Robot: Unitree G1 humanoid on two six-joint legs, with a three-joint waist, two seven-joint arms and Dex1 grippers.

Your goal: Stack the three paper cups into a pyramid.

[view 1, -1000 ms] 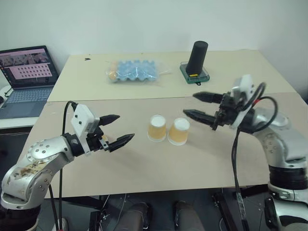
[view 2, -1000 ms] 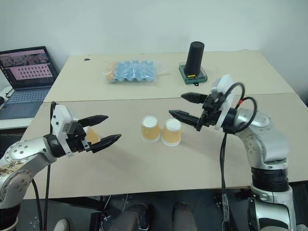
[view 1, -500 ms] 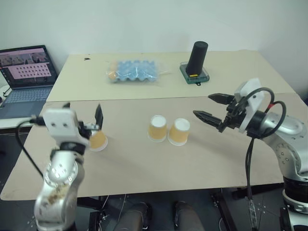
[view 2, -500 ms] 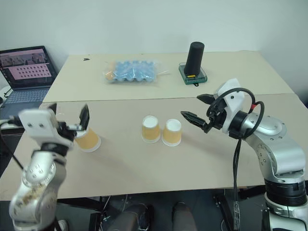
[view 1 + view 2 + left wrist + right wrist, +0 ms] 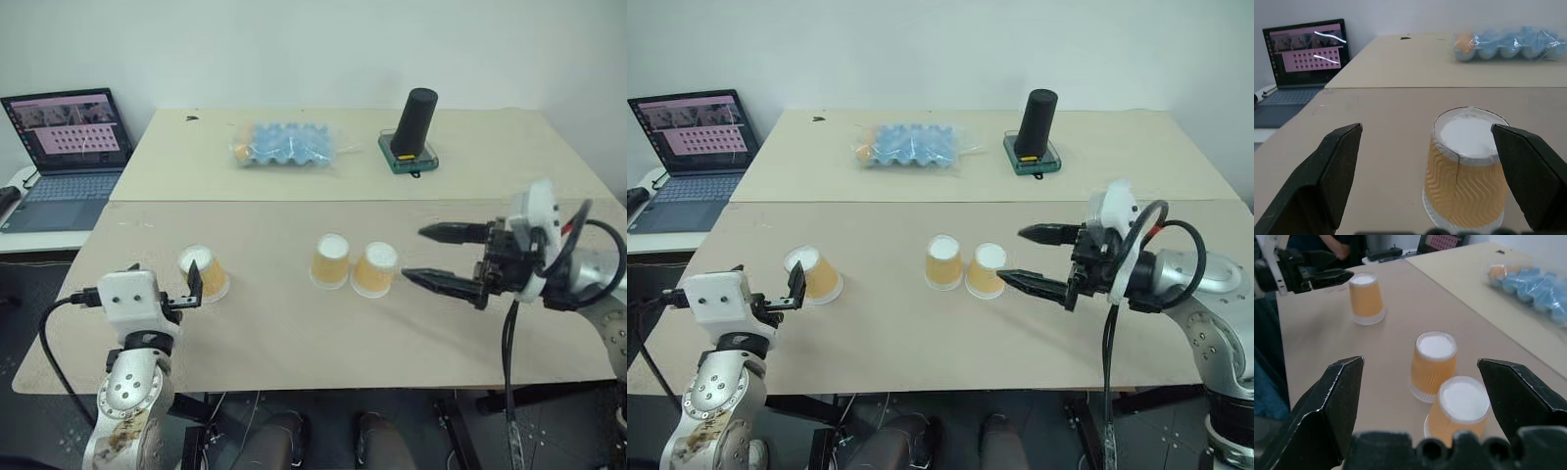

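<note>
The left gripper (image 5: 1425, 186) is spread wide, level with a lone upside-down paper cup (image 5: 1467, 172) that stands free ahead of its fingers. The right gripper (image 5: 1027, 258) is likewise held wide and empty, just beside the two other cups (image 5: 963, 267), which are seen upside down, side by side, at mid-table (image 5: 294, 333). A seam down the lone cup is shown by the left wrist view.

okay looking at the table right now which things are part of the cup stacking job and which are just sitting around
Part of the job:
- lone paper cup, upside down, in front of the open left gripper
- pair of paper cups, upside down, side by side, near the open right gripper

Just lying about:
- blue egg tray
- black cylinder
- laptop
</note>
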